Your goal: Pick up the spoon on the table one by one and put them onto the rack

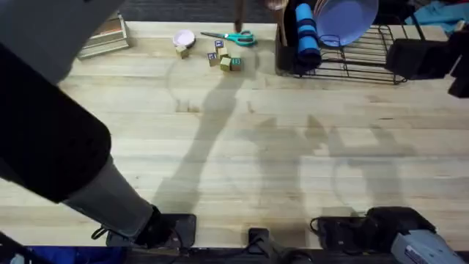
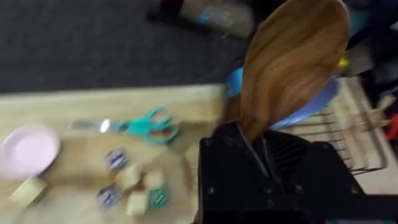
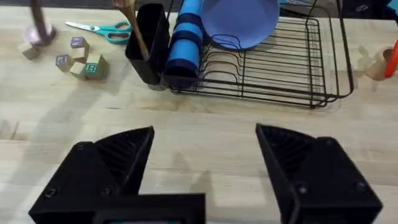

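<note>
1. Pale wooden planks form the table (image 1: 242, 154), with dark carpet beyond its far edge.
2. At the left, the left arm rises close under the overhead camera as a large dark blur that hides the table's left corner.
3. Along the far edge sit a pink dish (image 1: 183, 37), small lettered blocks (image 1: 223, 59) and teal-handled scissors (image 1: 231, 37).
4. The left gripper (image 2: 258, 146) has its fingers clamped on the spoon (image 2: 289, 62), held bowl-up left of the rack; its handle hangs below.
5. At the far right, the rack (image 1: 359, 59) holds a blue plate (image 1: 344, 18) and a blue rolled object (image 1: 306, 35) beside its dark utensil holder (image 3: 148, 43), which contains a brown handle.
6. The right gripper (image 3: 205, 165) hovers over bare table, fingers wide apart.
</note>
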{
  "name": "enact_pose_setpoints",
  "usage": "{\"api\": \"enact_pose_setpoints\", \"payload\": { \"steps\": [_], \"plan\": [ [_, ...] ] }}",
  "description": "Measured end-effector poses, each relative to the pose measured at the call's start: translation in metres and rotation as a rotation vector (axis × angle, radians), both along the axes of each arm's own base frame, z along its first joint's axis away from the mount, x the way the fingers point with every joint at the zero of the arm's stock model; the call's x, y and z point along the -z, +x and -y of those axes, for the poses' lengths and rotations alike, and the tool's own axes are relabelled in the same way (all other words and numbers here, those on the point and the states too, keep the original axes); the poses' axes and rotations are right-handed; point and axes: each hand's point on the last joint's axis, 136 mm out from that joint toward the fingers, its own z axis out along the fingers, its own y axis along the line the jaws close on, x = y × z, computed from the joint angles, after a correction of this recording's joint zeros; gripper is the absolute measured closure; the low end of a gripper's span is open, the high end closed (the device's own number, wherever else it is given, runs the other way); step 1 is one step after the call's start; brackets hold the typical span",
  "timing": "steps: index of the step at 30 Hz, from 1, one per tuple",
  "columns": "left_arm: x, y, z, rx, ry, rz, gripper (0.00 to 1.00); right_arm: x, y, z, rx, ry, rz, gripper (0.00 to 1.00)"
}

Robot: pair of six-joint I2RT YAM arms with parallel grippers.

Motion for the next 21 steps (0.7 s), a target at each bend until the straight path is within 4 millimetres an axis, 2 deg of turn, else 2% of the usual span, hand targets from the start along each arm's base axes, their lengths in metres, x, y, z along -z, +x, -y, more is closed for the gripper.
{"api": "enact_pose_setpoints", "payload": {
  "steps": [1,2,3,12,16,21],
  "plan": [
    [-0.008,0.000,0.010,0.018,-0.013,0.032,0.958,0.000,0.000,0.000,0.000,0.000,0.000,0.009],
    [-0.027,-0.003,0.035,0.062,-0.043,0.109,0.956,0.000,0.000,0.000,0.000,0.000,0.000,0.009],
    [-0.032,-0.005,0.041,0.074,-0.053,0.130,0.956,0.000,0.000,0.000,0.000,0.000,0.000,0.009],
    [-0.072,-0.011,0.079,0.139,-0.127,0.292,0.958,0.000,0.000,0.000,0.000,0.000,0.000,0.009],
    [-0.071,-0.013,0.096,0.165,-0.140,0.311,0.958,0.000,0.000,0.000,0.000,0.000,0.000,0.009],
    [-0.048,-0.009,0.119,0.197,-0.136,0.289,0.955,0.000,0.000,0.000,0.000,0.000,0.001,0.009]
  ]
}}
